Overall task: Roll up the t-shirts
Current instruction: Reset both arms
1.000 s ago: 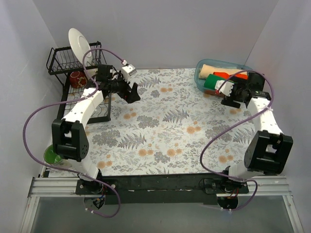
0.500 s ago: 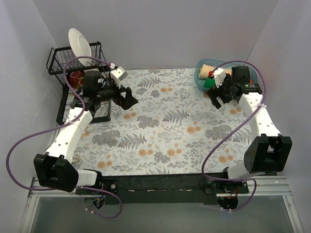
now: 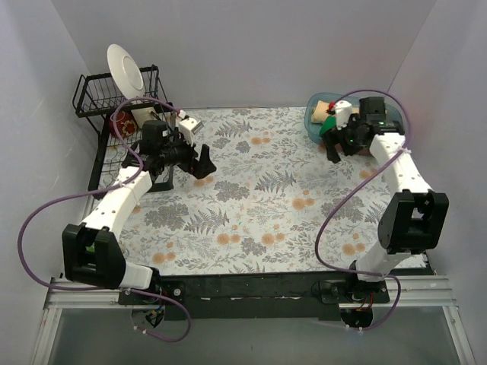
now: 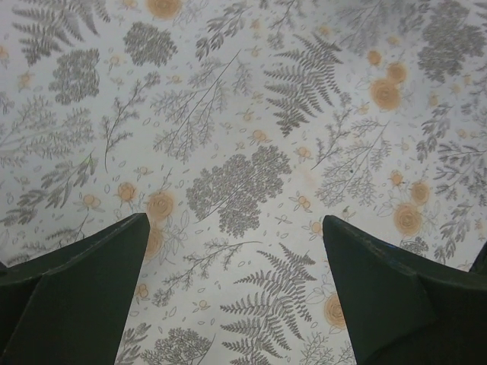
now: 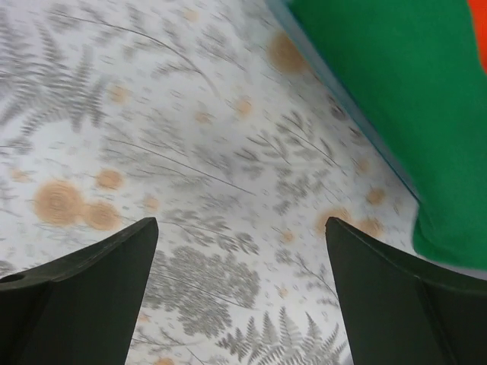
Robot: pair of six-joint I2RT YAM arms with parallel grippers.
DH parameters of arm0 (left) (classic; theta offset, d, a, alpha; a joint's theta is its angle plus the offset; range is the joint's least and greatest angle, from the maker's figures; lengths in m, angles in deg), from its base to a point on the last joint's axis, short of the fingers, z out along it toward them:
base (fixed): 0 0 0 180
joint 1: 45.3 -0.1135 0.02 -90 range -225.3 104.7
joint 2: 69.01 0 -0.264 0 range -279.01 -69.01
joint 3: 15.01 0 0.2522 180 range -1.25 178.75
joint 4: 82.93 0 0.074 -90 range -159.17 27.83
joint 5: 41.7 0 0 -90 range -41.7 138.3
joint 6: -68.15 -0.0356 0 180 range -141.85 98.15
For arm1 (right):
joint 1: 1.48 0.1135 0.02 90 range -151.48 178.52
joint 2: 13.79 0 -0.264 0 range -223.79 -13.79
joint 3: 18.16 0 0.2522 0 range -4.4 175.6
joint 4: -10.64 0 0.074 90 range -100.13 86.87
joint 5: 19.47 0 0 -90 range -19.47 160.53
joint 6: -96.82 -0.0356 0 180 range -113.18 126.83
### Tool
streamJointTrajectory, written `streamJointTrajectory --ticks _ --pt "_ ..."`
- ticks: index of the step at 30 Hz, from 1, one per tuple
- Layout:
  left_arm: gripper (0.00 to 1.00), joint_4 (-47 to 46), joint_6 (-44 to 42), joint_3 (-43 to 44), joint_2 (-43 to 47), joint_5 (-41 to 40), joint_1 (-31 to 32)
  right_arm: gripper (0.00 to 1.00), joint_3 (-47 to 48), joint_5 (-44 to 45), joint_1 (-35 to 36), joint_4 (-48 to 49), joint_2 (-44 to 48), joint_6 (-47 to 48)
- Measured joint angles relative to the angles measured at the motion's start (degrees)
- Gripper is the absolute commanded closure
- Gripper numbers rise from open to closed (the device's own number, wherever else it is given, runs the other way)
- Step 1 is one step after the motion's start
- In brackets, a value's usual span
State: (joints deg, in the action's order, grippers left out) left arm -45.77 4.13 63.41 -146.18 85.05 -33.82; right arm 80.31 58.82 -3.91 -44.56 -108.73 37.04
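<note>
We find the left tool [image 4: 236, 220] released, jaws wide and empty, above the fern-printed bench [image 3: 259, 205]. The right tool [image 5: 242, 222] is likewise released and empty, just beside the green t-shirt [image 5: 380, 84]. That shirt lies with the orange-red t-shirt [image 5: 481, 23] and the tan t-shirt [image 3: 323, 105] in a blue tub [image 3: 310, 120] at the far right corner.

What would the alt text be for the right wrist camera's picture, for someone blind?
The right tool hangs open above a fern-and-flower tablecloth, its two dark fingers at the bottom corners. A bright green t-shirt fills the upper right.
</note>
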Motion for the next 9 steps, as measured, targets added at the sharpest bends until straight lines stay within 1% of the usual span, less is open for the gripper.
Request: streamJointTrajectory --ticks 3,6,9 --pt "0.02 0.0 0.5 -0.4 -4.0 -3.9 0.0 0.01 -2.6 -0.8 8.3 2.1 3.8 -1.3" --pt "0.02 0.1 0.7 -0.3 -7.9 -8.1 0.0 0.01 -6.7 -3.9 16.4 2.8 9.1 -2.1" --pt "0.02 1.4 0.6 1.3 -11.2 -11.5 0.0 0.01 -8.9 -6.0 18.3 2.3 12.9 -2.9"
